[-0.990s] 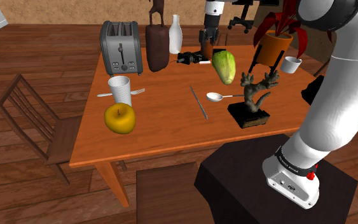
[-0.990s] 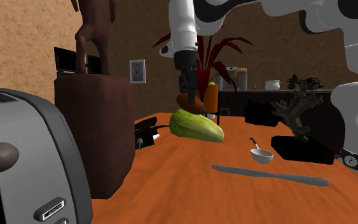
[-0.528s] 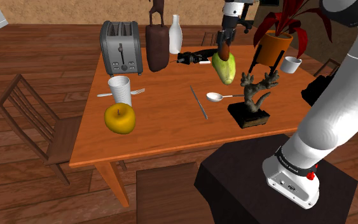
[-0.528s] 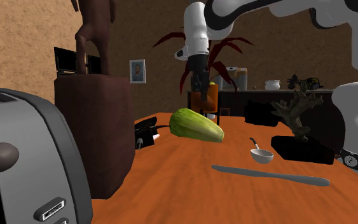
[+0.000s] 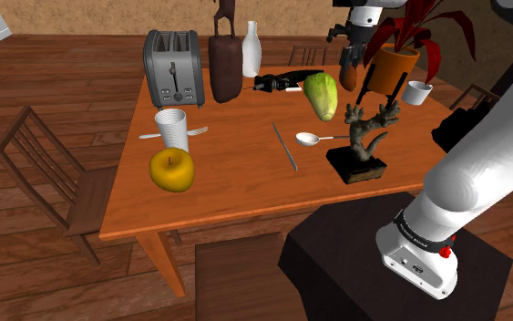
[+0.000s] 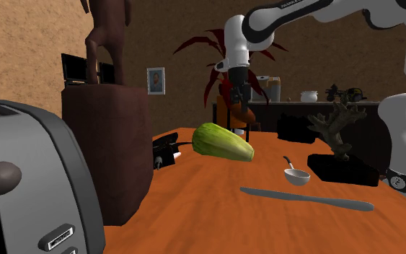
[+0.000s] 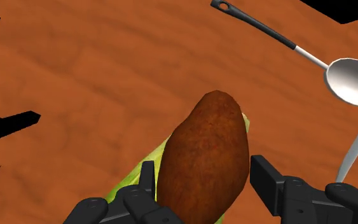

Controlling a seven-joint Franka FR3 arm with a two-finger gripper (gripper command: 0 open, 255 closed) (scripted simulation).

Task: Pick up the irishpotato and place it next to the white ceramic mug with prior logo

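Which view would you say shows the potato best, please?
The wrist view: the brown potato sits large between the gripper's fingers, most of its skin visible. In the shoulder view it is a small brown patch under the gripper; in the second exterior view, just its lower end shows.

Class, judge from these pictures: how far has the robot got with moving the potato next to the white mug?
Done: the brown potato is picked up. The hand clasps it above the table, over the green vegetable. In hand: the carry, as the white mug stands apart, beyond the orange plant pot. Left: lowering the potato next to the mug and letting go.
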